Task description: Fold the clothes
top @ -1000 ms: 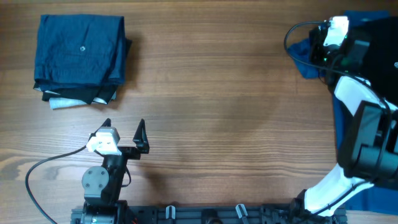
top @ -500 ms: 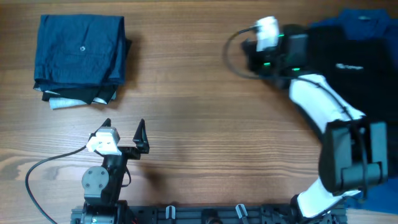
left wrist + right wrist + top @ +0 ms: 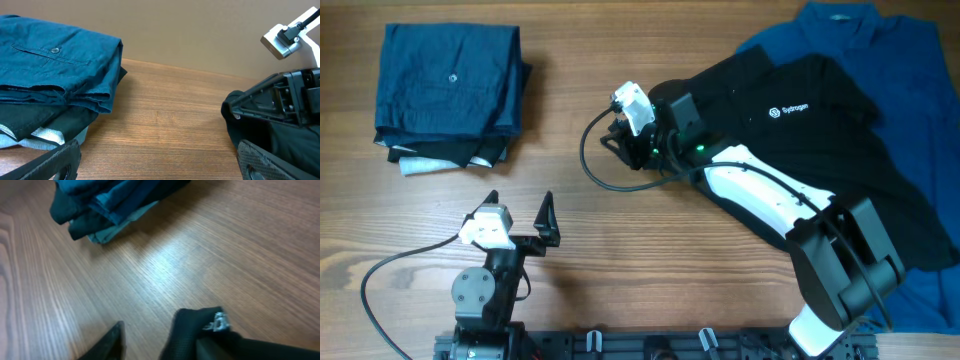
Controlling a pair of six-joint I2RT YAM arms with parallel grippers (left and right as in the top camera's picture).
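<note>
A large black shirt (image 3: 820,130) with a white logo lies spread across the right half of the table, on top of a blue garment (image 3: 880,40). My right gripper (image 3: 620,140) is at the shirt's left edge, near mid-table. In the right wrist view its jaws (image 3: 150,340) stand apart with bare wood between them, and a fold of the black shirt (image 3: 200,330) with a white label drapes over the right finger. My left gripper (image 3: 520,205) rests open near the front left and holds nothing; its fingers (image 3: 50,160) frame bare wood in the left wrist view.
A folded stack of blue and dark garments (image 3: 450,85) sits at the back left, also seen as the stack (image 3: 55,65) in the left wrist view and the stack (image 3: 110,200) in the right wrist view. The right arm's cable (image 3: 595,165) loops over the table.
My right arm has swept left from the table's right edge, dragging the black shirt out over the blue garment. Its jaws have parted. The left arm has not moved.
</note>
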